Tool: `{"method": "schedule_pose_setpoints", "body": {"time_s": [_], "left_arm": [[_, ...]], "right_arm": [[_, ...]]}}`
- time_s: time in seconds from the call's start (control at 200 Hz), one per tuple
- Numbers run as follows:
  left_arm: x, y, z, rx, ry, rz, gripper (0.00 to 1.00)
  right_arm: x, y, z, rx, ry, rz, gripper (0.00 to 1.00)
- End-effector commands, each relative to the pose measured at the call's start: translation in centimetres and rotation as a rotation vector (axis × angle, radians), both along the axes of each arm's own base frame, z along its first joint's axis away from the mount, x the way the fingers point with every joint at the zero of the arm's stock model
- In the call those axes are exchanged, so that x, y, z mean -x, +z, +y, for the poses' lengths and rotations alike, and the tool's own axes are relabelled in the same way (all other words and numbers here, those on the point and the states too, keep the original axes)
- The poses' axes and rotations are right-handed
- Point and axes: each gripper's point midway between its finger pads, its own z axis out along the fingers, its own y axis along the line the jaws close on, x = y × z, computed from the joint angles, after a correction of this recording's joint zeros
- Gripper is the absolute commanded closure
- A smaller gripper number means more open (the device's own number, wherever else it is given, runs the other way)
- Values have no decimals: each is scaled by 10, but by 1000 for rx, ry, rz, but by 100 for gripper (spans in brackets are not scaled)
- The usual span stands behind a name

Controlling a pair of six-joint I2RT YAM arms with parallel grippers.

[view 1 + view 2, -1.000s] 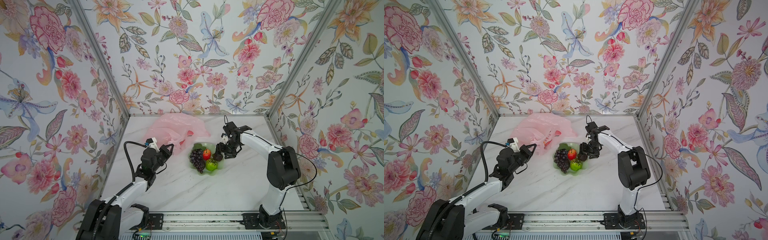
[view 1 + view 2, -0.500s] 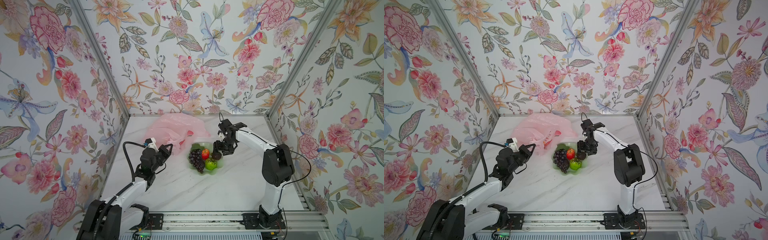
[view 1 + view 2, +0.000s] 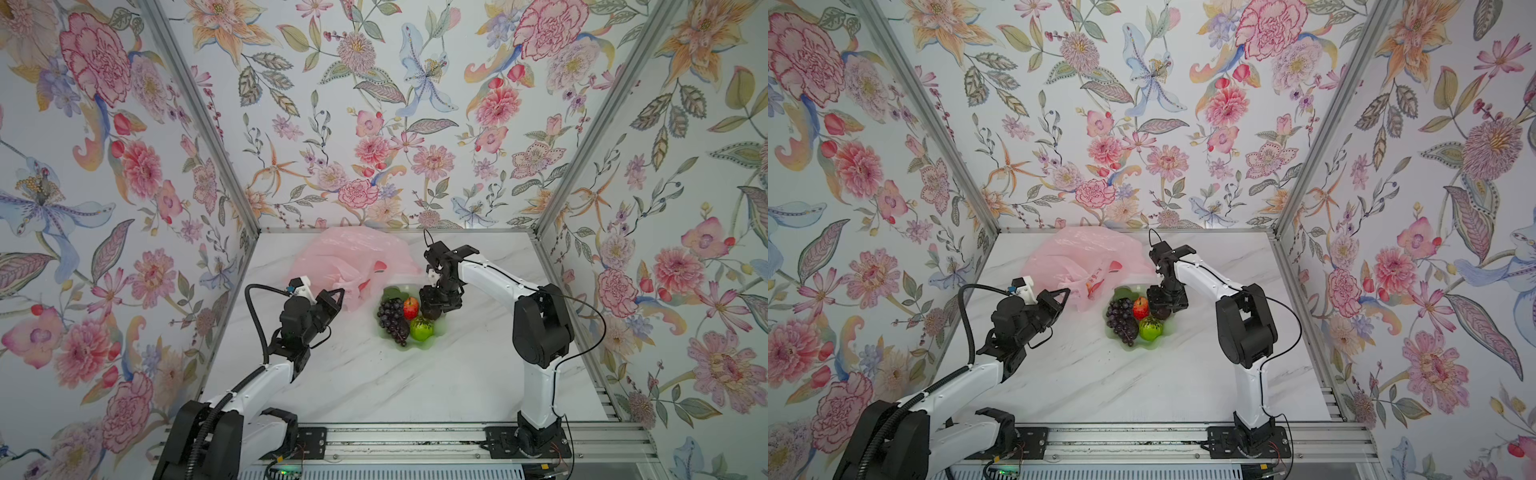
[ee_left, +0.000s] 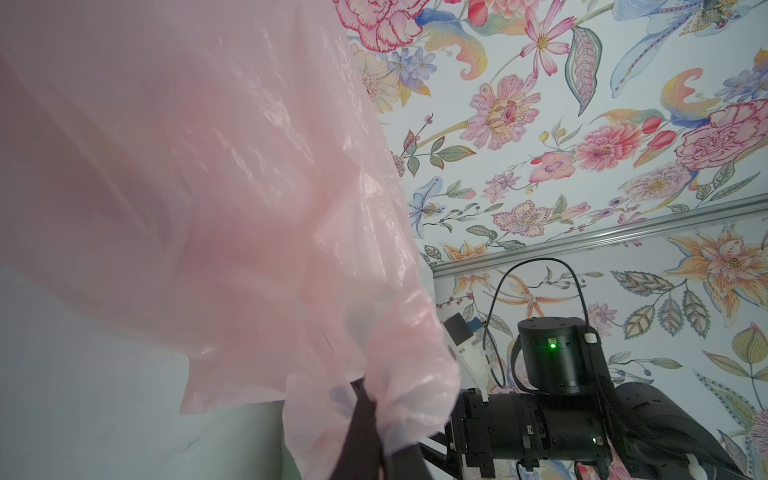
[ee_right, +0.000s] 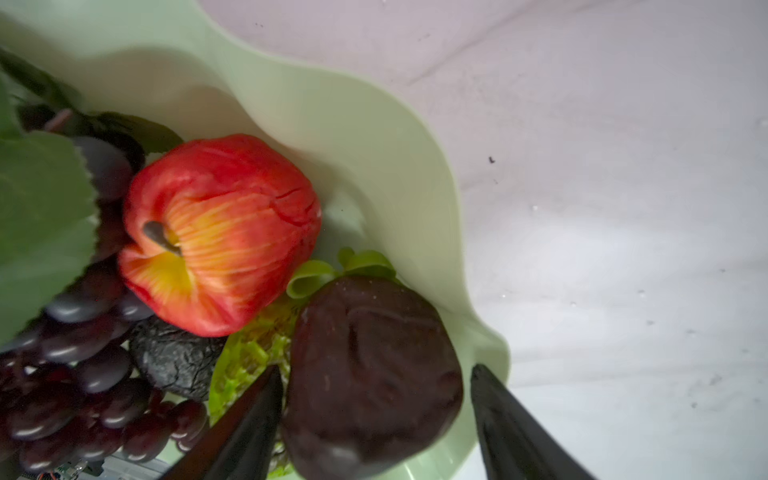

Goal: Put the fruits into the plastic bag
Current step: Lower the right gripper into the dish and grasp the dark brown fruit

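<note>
Both engaged: left gripper (image 3: 335, 296) clamps plastic bag (image 3: 353, 257), right gripper (image 5: 376, 372) gapes, seemingly astride brown fruit (image 5: 374, 332).

Floral wallpaper walls (image 3: 374, 124), white marble tabletop (image 3: 374, 382), aluminium corner rails (image 3: 200, 116).

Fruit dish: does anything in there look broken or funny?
Yes. In the right wrist view the red apple in the dish has cracked, dented-looking skin on one side, and a wrinkly black lump sits tucked against it.

White arm links (image 3: 490, 274), black joints (image 3: 540, 328), looping black cables (image 3: 248, 305)
</note>
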Motion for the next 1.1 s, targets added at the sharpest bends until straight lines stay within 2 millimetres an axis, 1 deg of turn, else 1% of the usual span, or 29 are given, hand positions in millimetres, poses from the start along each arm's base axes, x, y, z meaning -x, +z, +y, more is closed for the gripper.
{"method": "schedule_pose_setpoints", "body": {"time_s": [0.0,0.24,0.37,0.545,0.676,1.096], "left_arm": [[3,1,3,-9,-6,-12,100],[2,1,3,-9,-5,-11,100],[2,1,3,-10,-2,-10,100],[2,0,3,-10,-4,-8,100],[2,-1,3,-9,-3,-6,100],[2,3,2,-5,-12,-21,100]], "right_arm": [[0,-2,-2,22,14,16,27],[-4,-6,4,11,18,25,28],[-5,-3,6,1,19,20,36],[-7,5,5,-13,12,6,41],[-7,15,4,-31,-1,-11,45],[-9,56,1,-147,-74,-47,46]]}}
